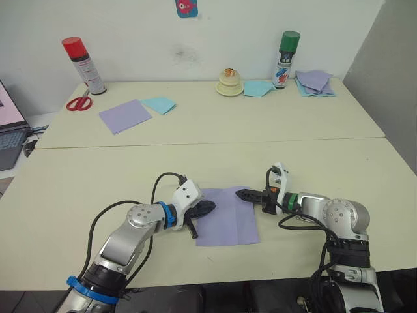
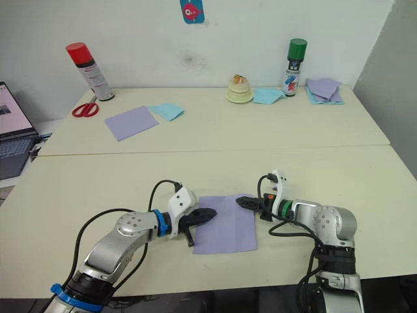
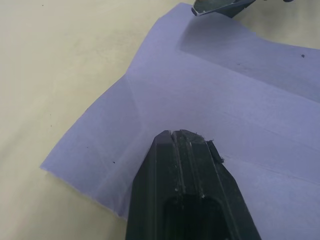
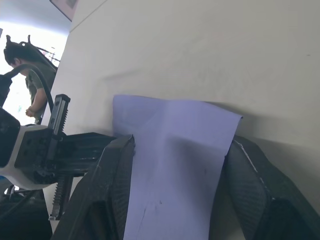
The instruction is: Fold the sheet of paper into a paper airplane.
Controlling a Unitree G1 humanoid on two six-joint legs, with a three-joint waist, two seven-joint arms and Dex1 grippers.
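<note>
Paper: the sheet of paper (image 1: 228,216) lies flat on the near desk (image 1: 208,163), roughly square with no clear long axis. Left gripper (image 1: 206,208), jaws together, presses its left edge; right gripper (image 1: 242,193), jaws apart, straddles the far right corner.

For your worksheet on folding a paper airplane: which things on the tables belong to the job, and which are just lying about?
In use: creased lavender paper sheet, left gripper, right gripper.

Lying about: red-capped spray can, green-capped spray can, red-handled scissors, smooth lavender square, light-blue sheet.
</note>
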